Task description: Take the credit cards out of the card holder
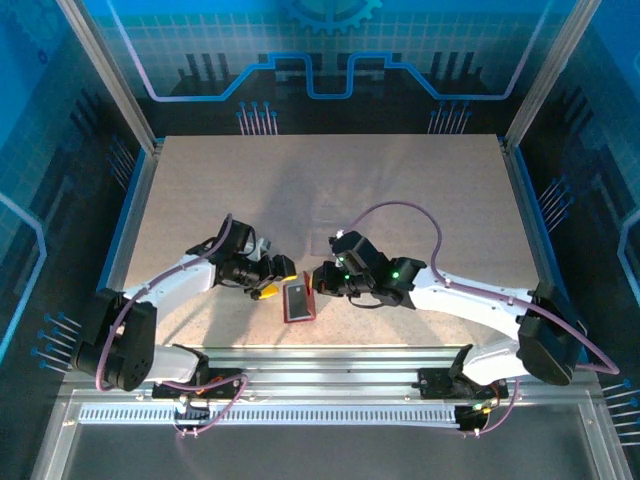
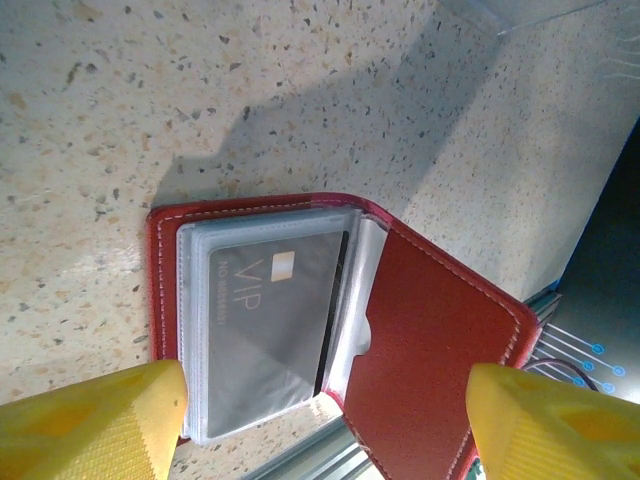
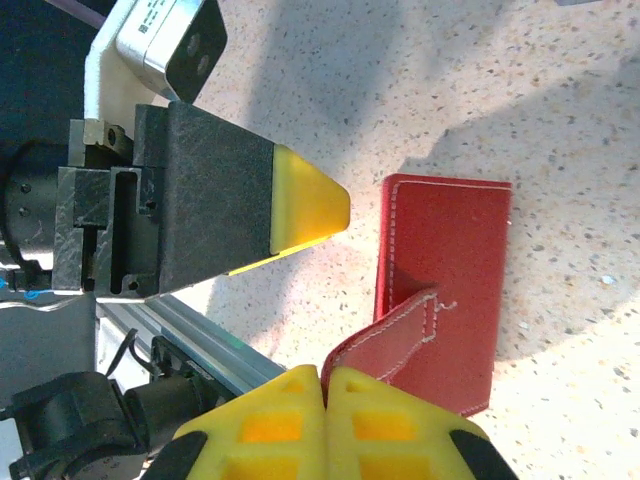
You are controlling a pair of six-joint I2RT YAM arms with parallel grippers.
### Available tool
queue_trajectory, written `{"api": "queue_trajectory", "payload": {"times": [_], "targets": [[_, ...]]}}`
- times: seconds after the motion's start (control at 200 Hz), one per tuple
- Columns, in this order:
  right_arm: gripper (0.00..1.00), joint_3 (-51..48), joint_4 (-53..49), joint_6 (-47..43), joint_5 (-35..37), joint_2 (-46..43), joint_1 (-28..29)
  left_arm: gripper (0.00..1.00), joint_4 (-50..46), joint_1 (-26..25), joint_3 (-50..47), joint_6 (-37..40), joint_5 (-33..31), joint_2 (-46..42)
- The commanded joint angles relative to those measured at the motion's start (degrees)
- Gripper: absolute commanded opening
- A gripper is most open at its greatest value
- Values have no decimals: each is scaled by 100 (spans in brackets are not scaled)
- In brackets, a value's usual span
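Open card holder [image 1: 298, 300] lies near table [image 1: 400, 190] front edge.

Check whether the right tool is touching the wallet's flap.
Touching. In the right wrist view the red flap curls up off the wallet, and its end is pinched between the shut fingertips of the right tool.

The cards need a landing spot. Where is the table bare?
The table's far half, up to its back edge, is bare. Crowded at the near edge: the left end effector and right end effector, pinching its flap, flank the red wallet.
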Motion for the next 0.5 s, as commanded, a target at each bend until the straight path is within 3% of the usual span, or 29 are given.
{"api": "queue_trajectory", "payload": {"times": [0.0, 0.495], "targets": [[0, -226, -200, -1, 204, -149, 0, 72, 163, -42, 188, -82, 288, 84], [0, -792, -556, 63, 379, -629, -131, 56, 761, -1152, 442, -649, 2, 649]]}}
